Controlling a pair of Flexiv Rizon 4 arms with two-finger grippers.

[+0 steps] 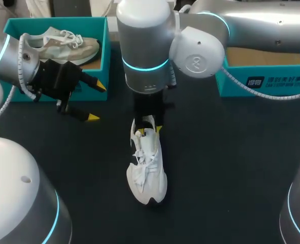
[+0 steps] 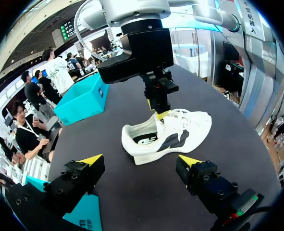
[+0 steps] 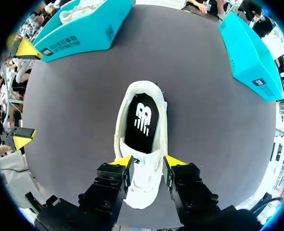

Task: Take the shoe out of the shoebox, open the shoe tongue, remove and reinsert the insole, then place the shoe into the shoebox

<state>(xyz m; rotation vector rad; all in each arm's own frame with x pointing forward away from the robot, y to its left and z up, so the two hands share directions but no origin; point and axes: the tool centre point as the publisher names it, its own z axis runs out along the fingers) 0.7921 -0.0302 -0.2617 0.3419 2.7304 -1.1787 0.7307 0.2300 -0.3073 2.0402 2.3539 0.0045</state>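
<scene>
White mesh sneaker [image 1: 148, 170] sits on black counter [image 1: 231, 168], right of teal cardboard shoebox [image 1: 107, 56]. Right gripper [image 3: 149, 161] jaws pinch its tongue [image 3: 145, 169]. Lift it gently so the sneaker stays put. Left gripper [image 1: 96, 101] jaws spread, beside shoebox.

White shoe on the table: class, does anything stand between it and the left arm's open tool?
Nothing visible does. In the left wrist view only bare table lies between the left tool and the white shoe. The right tool grips the shoe from above, outside that gap.
</scene>
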